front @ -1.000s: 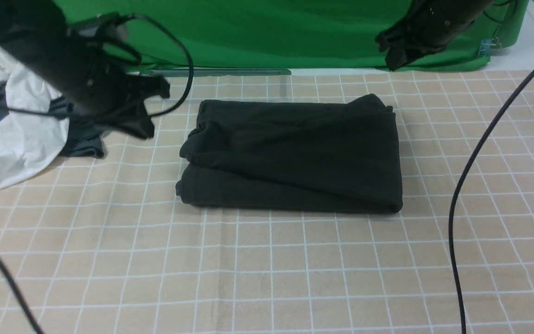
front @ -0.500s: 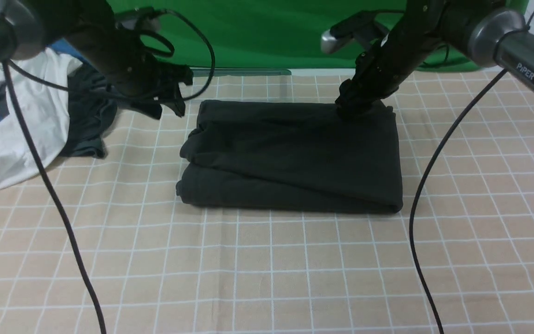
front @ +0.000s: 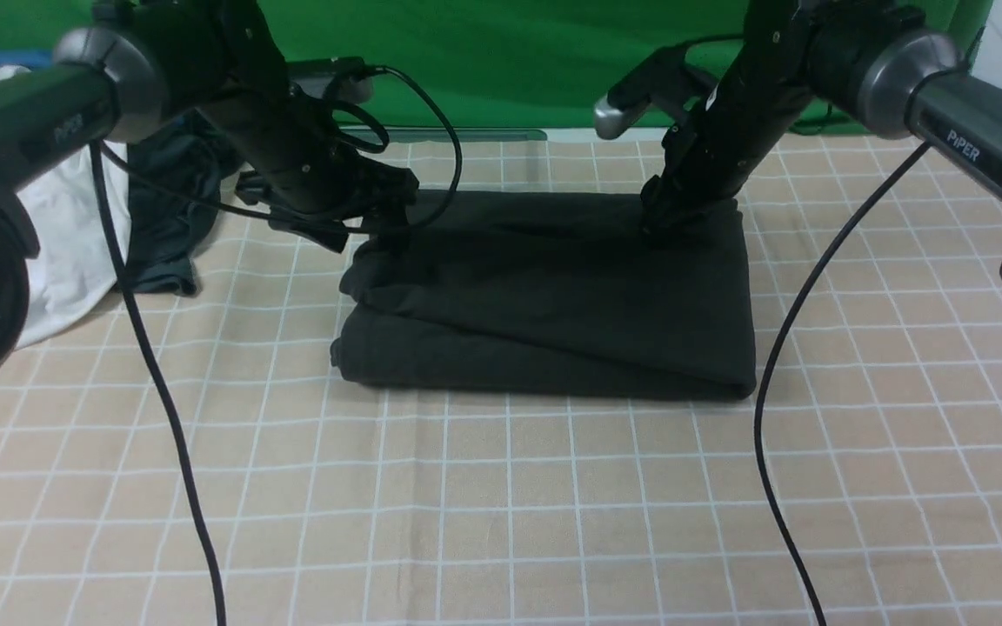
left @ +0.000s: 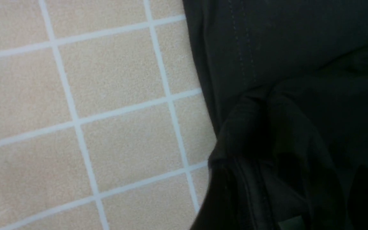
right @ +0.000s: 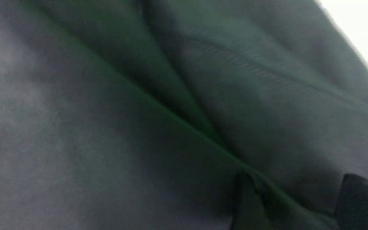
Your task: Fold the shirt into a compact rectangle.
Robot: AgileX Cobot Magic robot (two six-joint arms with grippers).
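The folded black shirt (front: 553, 296) lies mid-desk (front: 501, 504). It looks soft, limp and thickly layered, so I'd pinch its far corners. The right tool (front: 666, 213) straddles a cloth ridge, prongs apart. The left tool (front: 370, 217) is wide open just above the shirt's left edge.

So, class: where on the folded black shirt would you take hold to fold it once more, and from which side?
Probably the shirt at its two far corners, from above. It lies flat and wide, its thick rounded fold along the near edge, so the far edge should lift and fold forward easiest.
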